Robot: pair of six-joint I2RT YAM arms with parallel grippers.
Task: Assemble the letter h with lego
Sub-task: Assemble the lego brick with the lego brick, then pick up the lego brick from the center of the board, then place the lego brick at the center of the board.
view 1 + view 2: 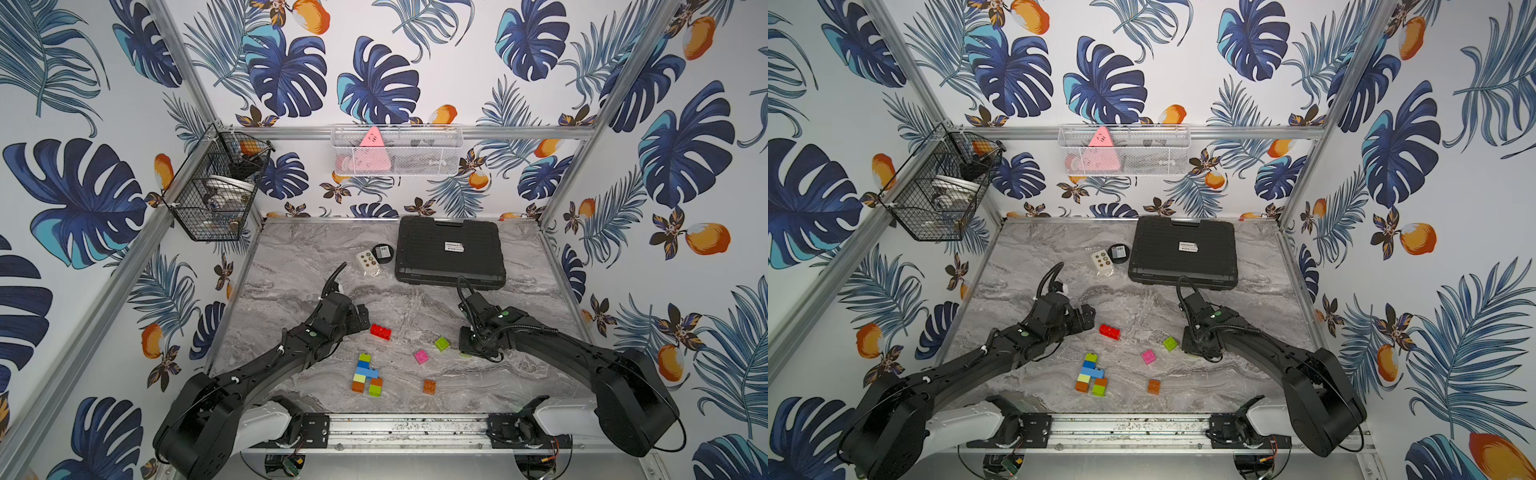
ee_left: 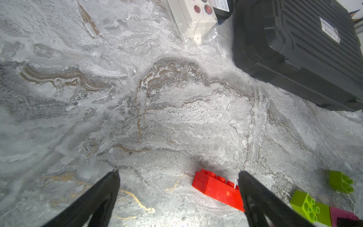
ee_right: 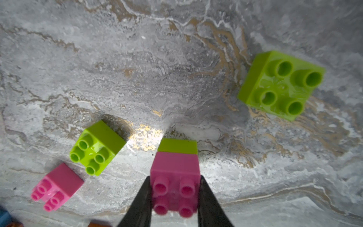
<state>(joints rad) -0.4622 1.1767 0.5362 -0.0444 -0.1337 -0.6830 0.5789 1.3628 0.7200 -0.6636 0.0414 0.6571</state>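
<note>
A black case (image 1: 449, 249) is seen lying flat at the back of the marble table (image 1: 291, 270). The left gripper (image 2: 178, 173) is held with fingers spread wide just beside the long red brick (image 1: 380, 331), while the right gripper (image 3: 174, 182) is pinched on a pink-and-lime stack (image 3: 176, 167) of 2 bricks. Near the front edge a joined cluster (image 1: 365, 374) of lime, blue, light blue and orange bricks is laid flat, and 4 single ones, 2 lime bricks (image 1: 441, 343), a pink brick (image 1: 421, 356) and an orange brick (image 1: 429, 386), are scattered apart nearby.

Robot lab test cell: aluminium frame (image 1: 519, 132), leaf-print panels (image 1: 374, 83), marble-look tabletop (image 1: 299, 257), arm-mounting rail (image 1: 407, 428).
</note>
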